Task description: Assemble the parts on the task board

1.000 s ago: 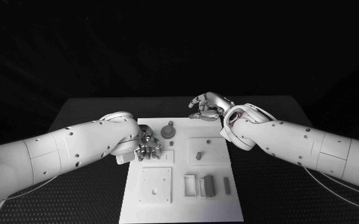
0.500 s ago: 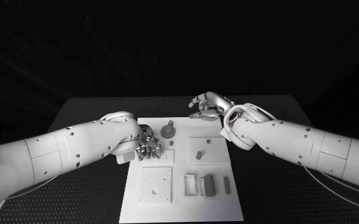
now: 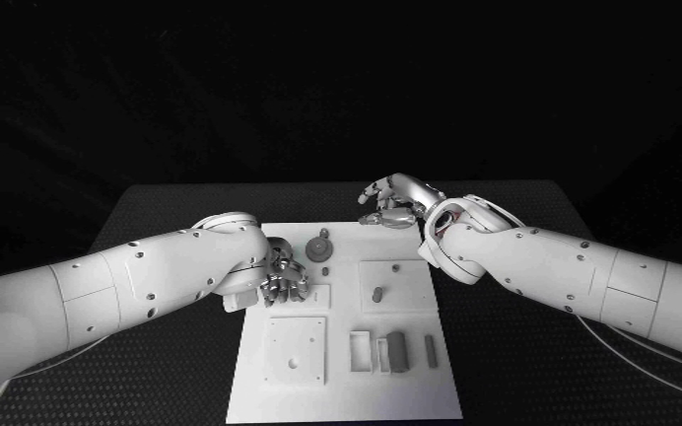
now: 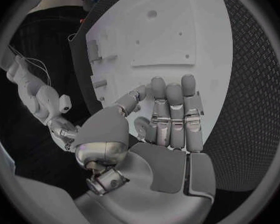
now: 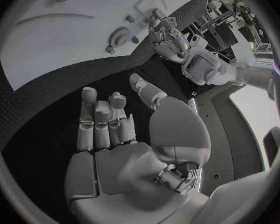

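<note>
the white rectangular task board (image 3: 346,347) lies flat in the middle of the black, finely textured table (image 3: 170,219), its long side running near to far. toward its far end sits a round grey disc-shaped part (image 3: 318,248) with a small dark knob (image 3: 327,271) just nearer. on the right, a raised square plate (image 3: 394,286) carries a short upright grey peg (image 3: 378,295). on the near left lies a flat rectangular plate with small holes (image 3: 296,351). to its right several narrow grey and white bar-shaped parts (image 3: 394,352) stand side by side.

the silver left hand (image 3: 282,278) rests over the board's left edge, fingers straight and close together, holding nothing in the wrist view. the silver right hand (image 3: 396,201) hovers above the table just past the board's far edge, fingers apart and loosely curved, with nothing in its grasp.
</note>
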Robot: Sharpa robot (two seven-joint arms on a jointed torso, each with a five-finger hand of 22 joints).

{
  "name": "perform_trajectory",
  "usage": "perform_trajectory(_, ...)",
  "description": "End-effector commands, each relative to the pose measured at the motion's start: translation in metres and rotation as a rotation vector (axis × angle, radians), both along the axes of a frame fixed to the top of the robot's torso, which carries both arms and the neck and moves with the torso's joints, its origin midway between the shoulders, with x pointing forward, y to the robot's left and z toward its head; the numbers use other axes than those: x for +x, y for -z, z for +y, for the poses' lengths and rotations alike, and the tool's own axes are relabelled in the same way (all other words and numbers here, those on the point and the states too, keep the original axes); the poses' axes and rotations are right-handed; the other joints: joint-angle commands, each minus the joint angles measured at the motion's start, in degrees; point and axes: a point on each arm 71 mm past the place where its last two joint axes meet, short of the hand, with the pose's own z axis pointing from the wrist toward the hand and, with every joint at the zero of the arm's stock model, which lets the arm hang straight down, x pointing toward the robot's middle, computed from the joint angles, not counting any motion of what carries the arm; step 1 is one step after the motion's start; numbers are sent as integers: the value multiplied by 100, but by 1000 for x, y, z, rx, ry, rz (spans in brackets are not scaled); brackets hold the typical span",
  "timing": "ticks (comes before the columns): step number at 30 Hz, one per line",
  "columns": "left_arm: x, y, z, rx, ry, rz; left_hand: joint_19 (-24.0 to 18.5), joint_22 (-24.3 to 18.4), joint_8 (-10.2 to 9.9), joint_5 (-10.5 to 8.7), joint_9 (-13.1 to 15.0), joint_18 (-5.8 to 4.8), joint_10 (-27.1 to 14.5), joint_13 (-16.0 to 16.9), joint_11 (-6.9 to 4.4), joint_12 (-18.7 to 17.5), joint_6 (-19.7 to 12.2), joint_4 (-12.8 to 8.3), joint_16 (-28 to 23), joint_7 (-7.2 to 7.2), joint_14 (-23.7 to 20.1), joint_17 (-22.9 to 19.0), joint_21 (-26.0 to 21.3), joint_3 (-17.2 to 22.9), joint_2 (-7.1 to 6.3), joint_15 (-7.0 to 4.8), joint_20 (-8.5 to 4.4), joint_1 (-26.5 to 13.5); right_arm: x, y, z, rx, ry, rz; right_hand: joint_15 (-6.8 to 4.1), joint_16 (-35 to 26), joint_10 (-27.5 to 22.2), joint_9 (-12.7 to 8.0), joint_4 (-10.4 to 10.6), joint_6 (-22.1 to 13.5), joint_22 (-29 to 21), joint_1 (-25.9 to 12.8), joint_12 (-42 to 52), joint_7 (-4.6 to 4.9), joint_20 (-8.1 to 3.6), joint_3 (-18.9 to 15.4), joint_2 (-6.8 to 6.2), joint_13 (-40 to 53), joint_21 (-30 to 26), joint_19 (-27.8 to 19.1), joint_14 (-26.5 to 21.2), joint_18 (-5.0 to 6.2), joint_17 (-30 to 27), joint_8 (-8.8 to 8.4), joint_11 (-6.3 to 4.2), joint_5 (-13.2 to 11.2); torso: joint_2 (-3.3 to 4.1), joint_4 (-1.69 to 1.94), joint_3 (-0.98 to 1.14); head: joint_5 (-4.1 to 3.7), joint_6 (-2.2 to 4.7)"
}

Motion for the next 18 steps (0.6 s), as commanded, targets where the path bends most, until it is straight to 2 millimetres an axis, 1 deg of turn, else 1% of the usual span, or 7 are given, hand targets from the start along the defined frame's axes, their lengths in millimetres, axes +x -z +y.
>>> perform_trajectory(1,0,1,-1,15,19,-5,30,29,12,-9,100,-41,-37,-7,-49,40,395,-2,38,-322,-43,-9,23,26,73,-2,-13,3,0,0,0,-4,-9,9,5,12,-55,9,-25,-45,77,-1,25,100,12,3,57,-7,5,-31,-7,76,-6,11,-1,-7,1,-2,-1,-4,-17)
perform_trajectory(8,-1,2,-2,17,29,4,31,34,12,-9,99,-41,-39,-9,-50,51,395,-2,52,-322,-45,-20,22,26,76,-3,-14,3,0,1,0,-5,-10,9,4,13,-56,9,-28,-43,78,1,26,99,12,4,62,-8,5,-32,-8,76,-6,13,-1,-7,2,-1,1,-6,-19)
perform_trajectory(18,-1,4,-4,7,26,-3,36,42,10,-11,98,-41,-42,-14,-51,66,394,-3,73,-322,-49,-39,23,26,80,-6,-16,3,0,1,1,-4,-10,10,4,14,-57,10,-32,-43,78,3,27,99,13,3,66,-11,5,-33,-9,76,-7,14,-2,-7,1,-1,-4,-12,-18)
